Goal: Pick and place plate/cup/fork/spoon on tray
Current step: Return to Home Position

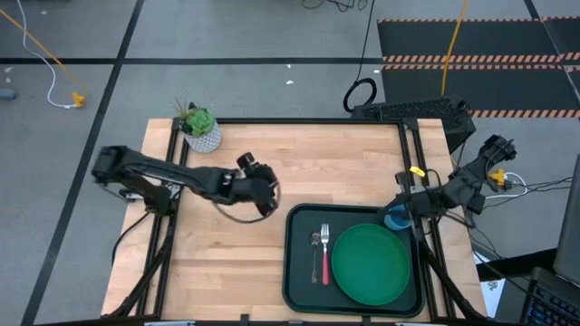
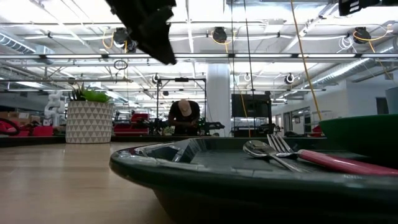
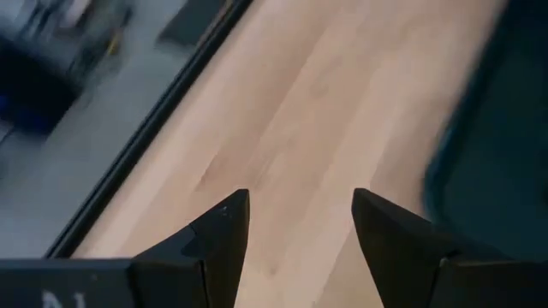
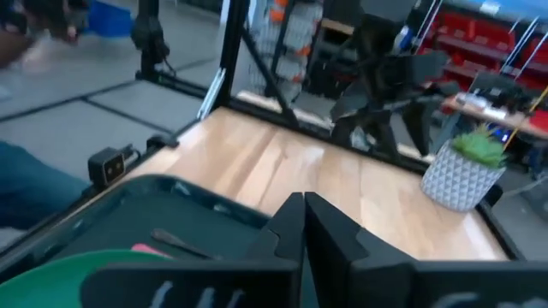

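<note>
Four items on tray (image 1: 299,272): green plate (image 1: 370,263) on its right half, fork (image 1: 325,258) & spoon (image 1: 315,244) side by side left of plate, blue cup (image 1: 396,220) in tray corner, partly hidden under right gripper (image 4: 304,205), fingers together. Left gripper (image 3: 300,201), fingers apart, hangs over bare table (image 1: 227,272) near tray's left edge.

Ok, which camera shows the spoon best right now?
Low view: the spoon is close up, its bowl beside the fork on the tray. High view shows it tiny; right wrist, maybe a dark sliver; left wrist, nothing.
</note>
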Available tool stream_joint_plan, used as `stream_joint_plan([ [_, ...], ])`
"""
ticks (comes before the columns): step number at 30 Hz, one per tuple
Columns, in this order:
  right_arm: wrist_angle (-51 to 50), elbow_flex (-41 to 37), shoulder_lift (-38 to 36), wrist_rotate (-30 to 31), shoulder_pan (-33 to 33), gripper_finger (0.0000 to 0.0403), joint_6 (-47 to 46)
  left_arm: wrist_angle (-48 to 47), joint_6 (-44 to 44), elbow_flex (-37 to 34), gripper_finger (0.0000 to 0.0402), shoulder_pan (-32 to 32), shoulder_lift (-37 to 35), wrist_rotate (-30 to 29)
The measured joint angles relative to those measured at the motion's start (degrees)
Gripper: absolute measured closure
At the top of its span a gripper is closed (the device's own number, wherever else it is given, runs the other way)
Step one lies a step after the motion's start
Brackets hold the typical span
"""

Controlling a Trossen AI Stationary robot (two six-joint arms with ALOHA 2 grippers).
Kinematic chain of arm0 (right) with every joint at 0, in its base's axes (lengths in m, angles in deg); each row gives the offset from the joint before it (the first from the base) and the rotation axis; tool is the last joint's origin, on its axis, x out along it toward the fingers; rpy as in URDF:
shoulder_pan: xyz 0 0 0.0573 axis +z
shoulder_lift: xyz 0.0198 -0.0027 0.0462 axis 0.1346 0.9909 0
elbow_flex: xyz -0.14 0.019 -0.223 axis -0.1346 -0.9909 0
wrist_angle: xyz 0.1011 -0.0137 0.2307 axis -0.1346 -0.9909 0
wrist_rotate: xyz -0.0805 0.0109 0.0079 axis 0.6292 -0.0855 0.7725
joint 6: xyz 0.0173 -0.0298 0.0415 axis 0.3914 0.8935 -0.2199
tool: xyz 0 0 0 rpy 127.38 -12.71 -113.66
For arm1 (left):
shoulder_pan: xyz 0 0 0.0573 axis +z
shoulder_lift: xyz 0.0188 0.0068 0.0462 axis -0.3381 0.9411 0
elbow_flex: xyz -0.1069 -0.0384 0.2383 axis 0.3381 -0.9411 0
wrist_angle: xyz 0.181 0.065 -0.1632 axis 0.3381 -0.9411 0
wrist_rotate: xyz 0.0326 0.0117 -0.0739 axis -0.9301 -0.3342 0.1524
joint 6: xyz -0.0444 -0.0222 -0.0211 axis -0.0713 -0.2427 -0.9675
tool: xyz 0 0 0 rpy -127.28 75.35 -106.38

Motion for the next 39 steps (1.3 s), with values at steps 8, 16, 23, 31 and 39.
stream_joint_plan([
  [8,0.2,-4.0,-7.6,-0.1,0.0,0.0402,-0.6,42.8,20.4,-23.9,0.019,0.6,-11.1,14.8],
  [16,1.8,-6.6,-11.6,-0.1,0.0,0.0403,-0.1,60.4,23.9,-36.0,0.019,3.9,-13.3,10.2],
  [23,8.5,-8.1,-11.9,0.0,0.0,0.0403,6.1,59.9,23.7,-36.6,0.019,4.8,-13.3,3.8],
  [31,25.4,-16.5,-11.9,0.2,-2.6,0.0403,15.8,56.9,18.3,-36.6,0.019,5.6,-14.1,4.6],
  [39,25.0,-16.8,-12.0,-5.4,-7.7,0.0403,12.5,59.1,16.9,-42.1,0.019,6.1,-18.4,5.4],
])
